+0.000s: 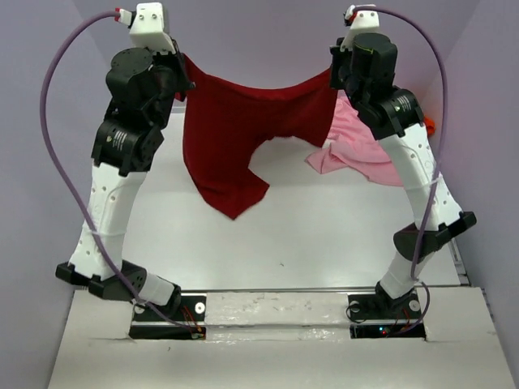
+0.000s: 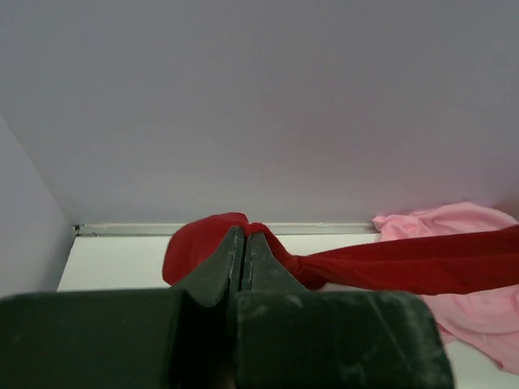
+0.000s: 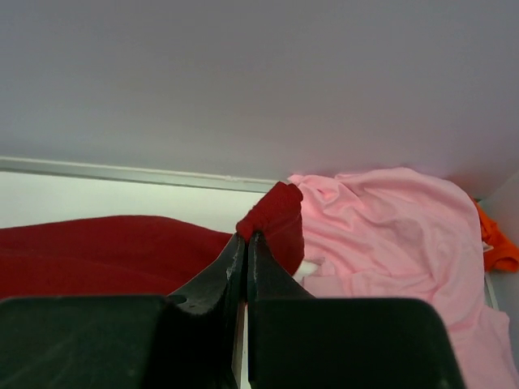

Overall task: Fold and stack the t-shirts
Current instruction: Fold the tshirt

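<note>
both arms raised apart, left end effector [image 2: 245,232] and right end effector [image 3: 246,236] clamped on the dark red t-shirt [image 1: 235,121].

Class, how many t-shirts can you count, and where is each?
3. The dark red t-shirt hangs between the left gripper and right gripper; the pink t-shirt lies crumpled far right; the orange t-shirt peeks out behind it, mostly hidden.

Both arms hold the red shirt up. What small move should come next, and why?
Probably lower both arms together toward the near table, laying the red shirt flat for folding. Both arms' jaws are shut on its upper edge, it hangs sagging between them, and the pink shirt lies far right, so keep clear of it.
</note>
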Controlling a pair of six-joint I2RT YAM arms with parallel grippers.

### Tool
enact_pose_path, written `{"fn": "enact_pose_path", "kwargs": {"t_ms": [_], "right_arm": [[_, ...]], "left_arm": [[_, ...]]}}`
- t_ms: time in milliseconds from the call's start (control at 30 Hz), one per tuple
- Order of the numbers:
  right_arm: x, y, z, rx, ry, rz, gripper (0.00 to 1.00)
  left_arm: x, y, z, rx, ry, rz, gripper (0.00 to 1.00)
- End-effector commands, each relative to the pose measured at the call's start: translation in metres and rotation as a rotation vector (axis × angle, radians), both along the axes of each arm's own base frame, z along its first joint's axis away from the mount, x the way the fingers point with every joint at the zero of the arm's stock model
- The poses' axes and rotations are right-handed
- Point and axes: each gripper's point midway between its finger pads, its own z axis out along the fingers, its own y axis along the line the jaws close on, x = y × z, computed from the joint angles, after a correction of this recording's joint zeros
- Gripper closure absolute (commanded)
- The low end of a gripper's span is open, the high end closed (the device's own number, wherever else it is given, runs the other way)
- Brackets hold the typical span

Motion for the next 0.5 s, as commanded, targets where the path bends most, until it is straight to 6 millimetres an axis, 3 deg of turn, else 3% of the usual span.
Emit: {"fn": "enact_pose_path", "kwargs": {"t_ms": [0, 33, 167, 267, 300, 400, 467], "right_arm": [[-0.080, 0.003, 0.092, 0.062, -0.217, 0.066, 1.00], [-0.097, -0.005, 0.103, 0.076, -0.241, 0.047, 1.00], [-0.138, -0.005, 0.117, 0.113, -0.250, 0.070, 1.00], [-0.178, -0.016, 0.133, 0.132, -0.282, 0.068, 1.00], [-0.188, -0.008, 0.132, 0.129, -0.279, 0.095, 1.00], [-0.205, -0.023, 0.139, 0.136, -0.297, 0.049, 1.00], [-0.215, -0.018, 0.137, 0.132, -0.292, 0.046, 1.00]], "left_arm": [[-0.089, 0.021, 0.078, -0.060, -0.229, -0.002, 1.00], [-0.111, 0.028, 0.088, -0.092, -0.261, -0.016, 1.00], [-0.158, 0.038, 0.102, -0.185, -0.296, -0.085, 1.00], [-0.183, 0.039, 0.098, -0.215, -0.287, -0.151, 1.00], [-0.188, 0.042, 0.098, -0.220, -0.292, -0.158, 1.00], [-0.208, 0.049, 0.104, -0.247, -0.316, -0.182, 1.00], [-0.216, 0.051, 0.109, -0.258, -0.332, -0.196, 1.00]]}}
